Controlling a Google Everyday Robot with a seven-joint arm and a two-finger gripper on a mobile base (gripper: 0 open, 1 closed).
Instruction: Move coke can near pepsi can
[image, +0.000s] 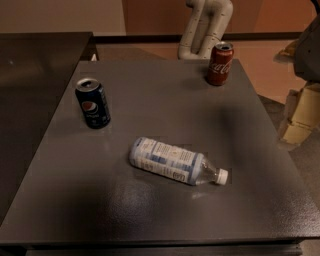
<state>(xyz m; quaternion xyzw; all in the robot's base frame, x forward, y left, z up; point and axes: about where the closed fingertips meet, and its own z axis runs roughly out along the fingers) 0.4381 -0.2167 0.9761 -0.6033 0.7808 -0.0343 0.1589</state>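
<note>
The coke can (220, 64) is red with white script and stands upright near the far right edge of the dark grey table (150, 210). The pepsi can (93, 103) is dark blue with a round logo and stands upright at the left of the table, well apart from the coke can. A pale arm segment (205, 27) shows at the top, just behind and left of the coke can. The right gripper is in view at the right edge.
A clear water bottle (175, 161) with a white label and cap lies on its side mid-table, between the cans and nearer the front. A dark counter (35, 75) adjoins the left. The right gripper hangs open at right.
</note>
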